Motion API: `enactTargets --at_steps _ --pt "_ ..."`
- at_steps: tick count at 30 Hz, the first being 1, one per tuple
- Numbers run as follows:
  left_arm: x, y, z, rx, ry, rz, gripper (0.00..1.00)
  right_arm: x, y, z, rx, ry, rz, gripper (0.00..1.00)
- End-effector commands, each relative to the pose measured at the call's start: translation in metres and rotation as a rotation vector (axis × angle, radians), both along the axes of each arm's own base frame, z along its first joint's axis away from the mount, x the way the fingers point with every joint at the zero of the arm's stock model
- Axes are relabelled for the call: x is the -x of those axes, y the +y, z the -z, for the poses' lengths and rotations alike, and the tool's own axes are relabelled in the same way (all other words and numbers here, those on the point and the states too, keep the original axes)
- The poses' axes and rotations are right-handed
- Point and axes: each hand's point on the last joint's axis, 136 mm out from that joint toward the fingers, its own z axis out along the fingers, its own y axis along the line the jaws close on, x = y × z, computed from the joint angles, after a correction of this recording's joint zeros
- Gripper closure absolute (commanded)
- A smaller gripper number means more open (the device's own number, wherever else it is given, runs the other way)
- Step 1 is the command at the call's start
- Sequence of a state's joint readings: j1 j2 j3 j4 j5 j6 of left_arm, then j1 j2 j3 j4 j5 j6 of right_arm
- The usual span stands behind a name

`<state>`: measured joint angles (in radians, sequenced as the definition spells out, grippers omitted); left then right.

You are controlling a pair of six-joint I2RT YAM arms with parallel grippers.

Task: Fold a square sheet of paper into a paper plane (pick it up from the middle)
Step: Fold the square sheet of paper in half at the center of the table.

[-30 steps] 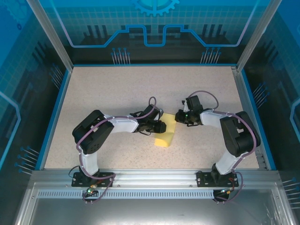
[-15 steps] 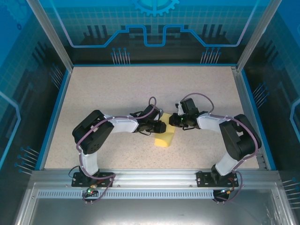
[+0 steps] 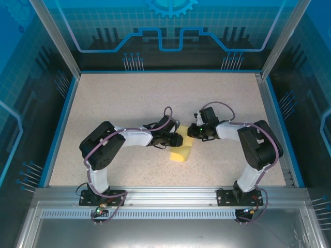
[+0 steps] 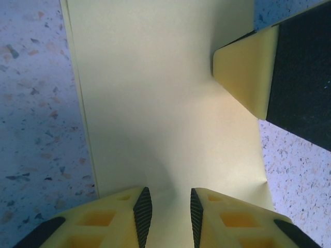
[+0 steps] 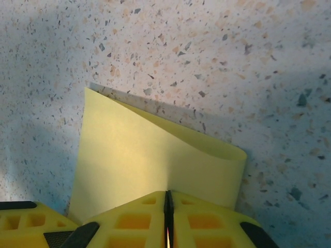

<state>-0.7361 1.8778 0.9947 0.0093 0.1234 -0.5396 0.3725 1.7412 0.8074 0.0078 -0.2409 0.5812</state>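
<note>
Speckled table, square sheet of paper looks folded over just once, no plane yet; right gripper rests shut on it, left gripper slightly parted over it.

Speckled beige worktop, blue-rimmed. Lying near the worktop's centre: yellow square sheet of paper, folded over, one flap curled up off the worktop.

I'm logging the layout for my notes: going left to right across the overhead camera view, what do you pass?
Left arm's black elbow → left gripper → right gripper → right arm's black elbow. The folded yellow sheet of paper lies under both grippers, so it is left out of the order.
</note>
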Motion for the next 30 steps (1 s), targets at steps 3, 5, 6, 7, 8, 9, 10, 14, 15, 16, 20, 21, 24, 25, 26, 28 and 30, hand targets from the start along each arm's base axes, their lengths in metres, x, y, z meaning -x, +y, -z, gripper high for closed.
enactTargets --at_steps 3,5,6,7,8,9,10,14,15,16,20,21,24,25,26,28,30 --pt "0.045 0.067 0.063 -0.293 0.178 -0.024 0.68 -0.018 -0.031 0.011 0.086 -0.026 0.079 0.89" --pt "0.045 0.068 0.063 -0.296 0.178 -0.023 0.68 -0.022 -0.036 0.011 0.089 -0.033 0.1 0.89" --pt "0.045 0.068 0.063 -0.297 0.178 -0.023 0.68 -0.023 -0.038 0.011 0.088 -0.035 0.111 0.89" --pt "0.045 0.068 0.063 -0.3 0.178 -0.022 0.68 -0.025 -0.04 0.012 0.082 -0.036 0.121 0.89" --pt "0.045 0.069 0.063 -0.302 0.178 -0.023 0.68 -0.027 -0.04 0.012 0.071 -0.035 0.128 0.89" --pt "0.046 0.069 0.064 -0.305 0.18 -0.024 0.68 -0.028 -0.041 0.012 0.067 -0.032 0.136 0.89" --pt "0.046 0.07 0.064 -0.308 0.181 -0.024 0.68 -0.029 -0.041 0.013 0.062 -0.029 0.14 0.89" --pt "0.047 0.071 0.064 -0.313 0.183 -0.024 0.68 -0.036 -0.044 0.014 0.073 -0.02 0.164 0.89" --pt "0.047 0.071 0.064 -0.314 0.183 -0.024 0.68 -0.037 -0.044 0.015 0.075 -0.019 0.166 0.89" --pt "0.047 0.072 0.064 -0.316 0.183 -0.024 0.68 -0.039 -0.045 0.015 0.079 -0.019 0.171 0.89" --pt "0.047 0.074 0.061 -0.325 0.177 -0.023 0.68 -0.046 -0.049 0.015 0.059 -0.022 0.208 0.88" --pt "0.048 0.075 0.062 -0.326 0.178 -0.024 0.68 -0.047 -0.049 0.014 0.052 -0.023 0.213 0.88" --pt "0.048 0.075 0.061 -0.326 0.178 -0.024 0.68 -0.051 -0.05 0.014 0.049 -0.02 0.221 0.88" --pt "0.048 0.075 0.061 -0.326 0.177 -0.024 0.68 -0.052 -0.052 0.014 0.047 -0.018 0.226 0.88" --pt "0.048 0.075 0.061 -0.324 0.177 -0.024 0.68 -0.052 -0.054 0.015 0.045 -0.016 0.234 0.88" --pt "0.048 0.075 0.061 -0.324 0.178 -0.024 0.68 -0.054 -0.057 0.016 0.04 -0.011 0.243 0.88" --pt "0.048 0.075 0.06 -0.324 0.176 -0.022 0.68 -0.066 -0.055 0.006 0.014 -0.037 0.247 0.88"
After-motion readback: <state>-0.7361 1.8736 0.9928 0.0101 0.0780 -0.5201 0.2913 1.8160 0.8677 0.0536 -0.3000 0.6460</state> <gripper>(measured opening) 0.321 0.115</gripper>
